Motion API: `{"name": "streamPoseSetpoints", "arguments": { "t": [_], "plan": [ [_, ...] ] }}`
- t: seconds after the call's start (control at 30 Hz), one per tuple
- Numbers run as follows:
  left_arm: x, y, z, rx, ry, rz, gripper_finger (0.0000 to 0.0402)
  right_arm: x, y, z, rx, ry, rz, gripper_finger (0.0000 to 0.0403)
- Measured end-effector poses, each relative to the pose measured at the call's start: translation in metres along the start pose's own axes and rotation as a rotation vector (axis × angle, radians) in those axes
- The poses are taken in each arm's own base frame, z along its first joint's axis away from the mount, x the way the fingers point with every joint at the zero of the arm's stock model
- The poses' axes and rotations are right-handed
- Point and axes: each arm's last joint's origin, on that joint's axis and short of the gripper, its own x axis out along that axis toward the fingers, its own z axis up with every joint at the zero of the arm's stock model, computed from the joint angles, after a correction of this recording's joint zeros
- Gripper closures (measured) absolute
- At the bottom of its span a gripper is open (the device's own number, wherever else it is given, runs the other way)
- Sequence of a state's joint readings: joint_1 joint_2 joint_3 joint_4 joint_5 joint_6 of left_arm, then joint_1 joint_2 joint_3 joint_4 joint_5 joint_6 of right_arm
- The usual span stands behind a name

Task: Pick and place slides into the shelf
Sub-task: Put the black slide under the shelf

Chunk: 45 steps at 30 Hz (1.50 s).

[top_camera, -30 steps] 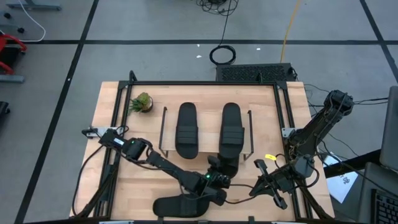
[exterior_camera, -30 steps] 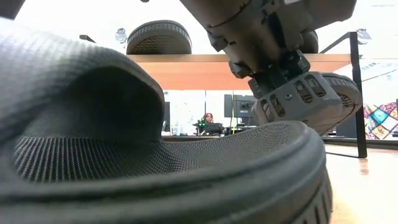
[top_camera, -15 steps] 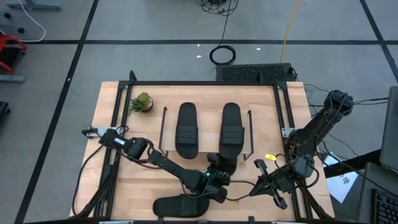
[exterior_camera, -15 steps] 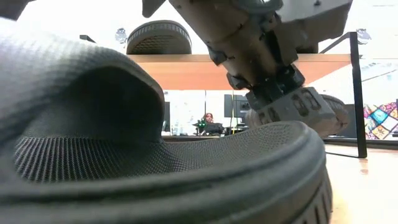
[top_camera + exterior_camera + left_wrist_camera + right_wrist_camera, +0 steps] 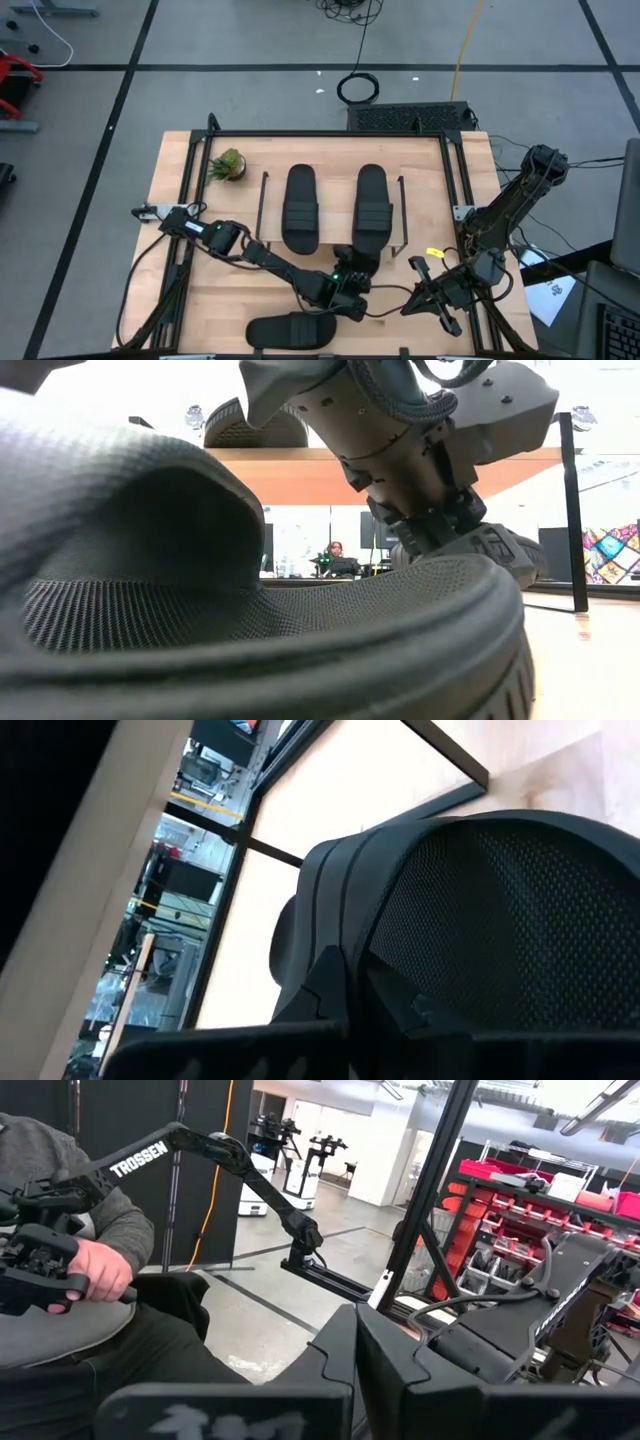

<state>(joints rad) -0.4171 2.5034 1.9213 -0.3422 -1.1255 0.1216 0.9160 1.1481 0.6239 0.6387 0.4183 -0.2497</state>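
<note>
**At the shelf's front edge: left jaws clamped on a slide**

Under the shelf's (image 5: 263, 205) lower front edge, the left jaws (image 5: 347, 283) are closed on a slide (image 5: 362, 264), gripping it by its strap; the rest of the slide points ahead of them into the rack, below the top board. From the left wrist, the ribbed strap and mesh sole of that slide (image 5: 470, 920) fill the space straight ahead of the jaws, against the pale wood.

Two more slides lie side by side on the top board, one (image 5: 300, 207) ahead and to the left of the left jaws, the other (image 5: 372, 203) directly ahead of them. A fourth slide (image 5: 290, 330) rests flat on the counter (image 5: 170, 180) just behind the left jaws, nearer the front edge.

The right jaws (image 5: 437, 300) are closed on nothing, off to the right of the left jaws, near the counter's right edge. Beyond them a person's hand (image 5: 95, 1270) rests on a controller.

A small potted plant (image 5: 228, 165) stands well ahead and left.
</note>
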Motion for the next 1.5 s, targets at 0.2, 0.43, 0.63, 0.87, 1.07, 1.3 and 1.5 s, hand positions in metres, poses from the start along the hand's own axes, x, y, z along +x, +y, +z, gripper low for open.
{"name": "streamPoseSetpoints", "arguments": {
  "t": [0.2,0.43,0.63,0.87,1.07,1.3,1.5],
  "plan": [
    [0.004,0.002,-0.001,-0.029,0.008,0.006,0.0401,0.000,0.000,0.000,-0.001,0.000,0.000,0.0403],
    [0.008,0.003,-0.001,-0.054,0.012,-0.036,0.0401,0.000,0.000,0.000,0.000,0.000,0.000,0.0403],
    [0.007,-0.001,-0.001,-0.038,-0.001,-0.141,0.0387,0.000,0.000,0.000,0.001,0.000,0.000,0.0403],
    [0.003,-0.003,0.001,-0.052,-0.016,-0.220,0.0311,0.000,0.000,0.000,0.002,0.000,0.000,0.0403],
    [-0.002,-0.006,0.001,-0.070,-0.022,-0.236,0.0214,0.000,0.000,0.000,0.002,0.000,0.000,0.0403],
    [-0.013,-0.011,0.002,0.002,-0.047,-0.220,0.0126,0.000,0.000,0.000,0.002,0.000,0.000,0.0403],
    [-0.024,-0.016,0.003,0.047,-0.068,-0.223,0.0098,0.000,0.000,0.000,0.010,0.000,0.000,0.0403]
  ]
}}
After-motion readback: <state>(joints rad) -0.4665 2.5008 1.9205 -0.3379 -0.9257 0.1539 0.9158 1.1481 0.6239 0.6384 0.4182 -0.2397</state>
